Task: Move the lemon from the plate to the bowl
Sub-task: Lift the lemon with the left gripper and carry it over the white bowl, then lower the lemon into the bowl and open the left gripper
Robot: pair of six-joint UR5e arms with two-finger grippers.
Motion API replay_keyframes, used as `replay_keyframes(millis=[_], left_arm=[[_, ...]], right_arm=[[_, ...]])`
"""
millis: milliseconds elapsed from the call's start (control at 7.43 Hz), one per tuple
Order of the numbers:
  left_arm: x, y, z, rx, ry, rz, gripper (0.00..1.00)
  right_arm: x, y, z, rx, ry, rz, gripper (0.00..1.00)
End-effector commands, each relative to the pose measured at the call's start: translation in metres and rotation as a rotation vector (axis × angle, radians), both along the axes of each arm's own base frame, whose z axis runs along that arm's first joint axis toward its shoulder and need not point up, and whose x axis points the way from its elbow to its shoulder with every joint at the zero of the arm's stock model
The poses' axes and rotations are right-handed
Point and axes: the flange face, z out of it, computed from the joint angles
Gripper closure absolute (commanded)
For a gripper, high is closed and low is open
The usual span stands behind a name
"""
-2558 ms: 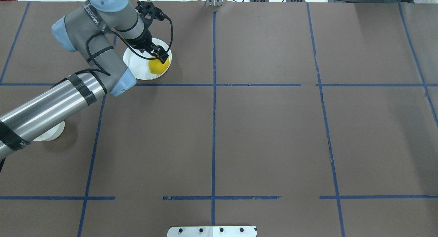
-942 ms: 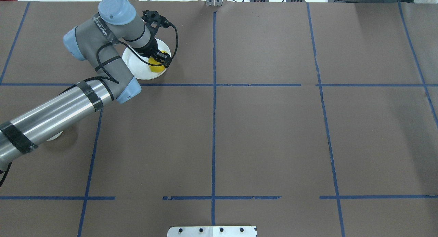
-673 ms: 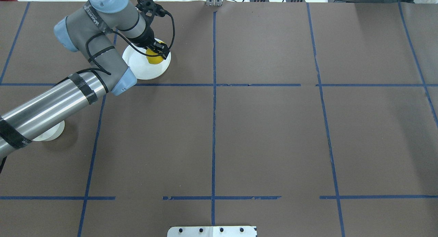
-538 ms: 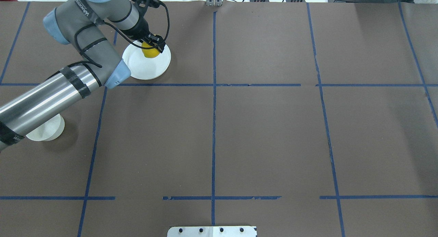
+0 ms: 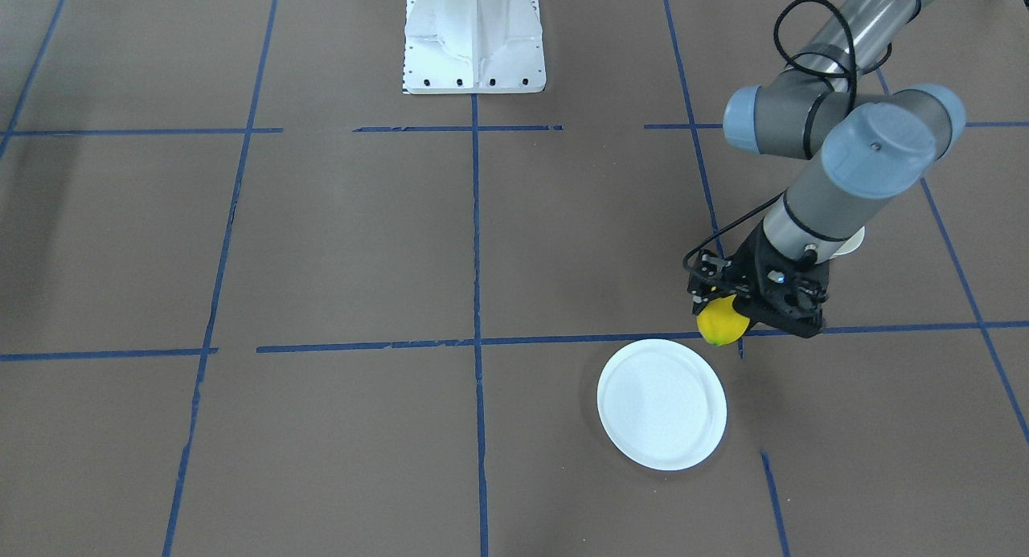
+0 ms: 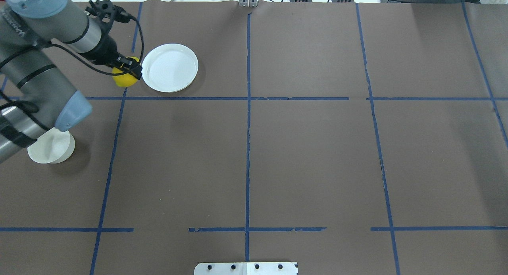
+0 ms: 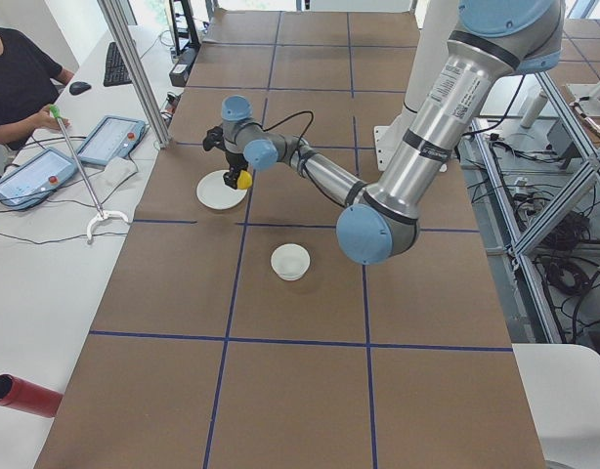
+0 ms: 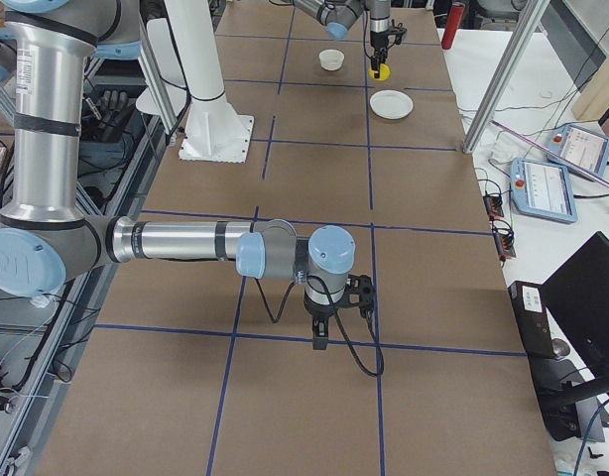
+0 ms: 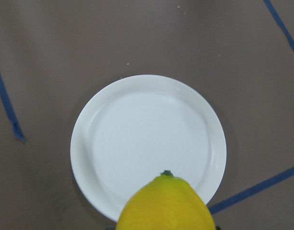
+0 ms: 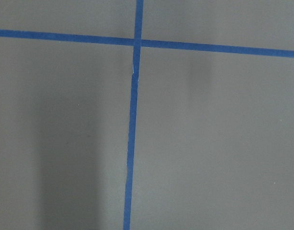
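Observation:
My left gripper (image 6: 127, 71) is shut on the yellow lemon (image 6: 123, 79) and holds it in the air just left of the white plate (image 6: 170, 67), off its rim. The plate has nothing on it. In the left wrist view the lemon (image 9: 166, 206) fills the bottom edge, with the plate (image 9: 147, 139) beyond it. The small white bowl (image 6: 51, 147) stands nearer the robot at the far left, partly under my left arm. From the front, the lemon (image 5: 722, 322) hangs just beyond the plate's far rim. My right gripper (image 8: 321, 342) is still above the table; it shows only in the exterior right view, so I cannot tell whether it is open or closed.
Brown table cover with blue tape grid lines. The robot's white base mount (image 5: 474, 38) stands at the table's near middle. An operator and tablets (image 7: 31, 176) sit at the side bench beyond the plate.
My left gripper closed on the lemon, lifted it off the plate and carried it to the overhead view's left. The plate is now bare and more of the bowl shows.

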Motion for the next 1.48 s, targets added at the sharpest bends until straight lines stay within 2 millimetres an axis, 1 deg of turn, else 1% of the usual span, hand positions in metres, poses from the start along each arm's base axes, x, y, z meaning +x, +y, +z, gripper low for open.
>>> replay_keyframes(millis=[0, 135, 269, 404, 538, 808, 942, 1077, 1212, 1346], left_arm=[[-0.057, 0.074, 0.083, -0.095, -0.066, -0.007, 1.0], [-0.081, 0.107, 0.127, -0.155, -0.111, -0.008, 1.0], [-0.09, 0.121, 0.154, -0.202, -0.14, -0.01, 1.0], [-0.089, 0.121, 0.159, -0.226, -0.142, -0.02, 1.0], [-0.085, 0.12, 0.174, -0.272, -0.154, -0.035, 1.0], [-0.08, 0.122, 0.18, -0.303, -0.135, -0.015, 1.0], [-0.08, 0.122, 0.182, -0.307, -0.137, -0.013, 0.98], [-0.079, 0.122, 0.189, -0.317, -0.143, -0.011, 0.91], [-0.076, 0.119, 0.186, -0.308, -0.14, -0.008, 0.8], [-0.076, 0.119, 0.186, -0.307, -0.14, -0.007, 0.74]], right_arm=[[0.0, 0.0, 0.0, 0.0, 0.0, 0.0, 0.0], [0.0, 0.0, 0.0, 0.0, 0.0, 0.0, 0.0], [0.0, 0.0, 0.0, 0.0, 0.0, 0.0, 0.0], [0.0, 0.0, 0.0, 0.0, 0.0, 0.0, 0.0], [0.0, 0.0, 0.0, 0.0, 0.0, 0.0, 0.0], [0.0, 0.0, 0.0, 0.0, 0.0, 0.0, 0.0], [0.0, 0.0, 0.0, 0.0, 0.0, 0.0, 0.0], [0.0, 0.0, 0.0, 0.0, 0.0, 0.0, 0.0], [0.0, 0.0, 0.0, 0.0, 0.0, 0.0, 0.0], [0.0, 0.0, 0.0, 0.0, 0.0, 0.0, 0.0]])
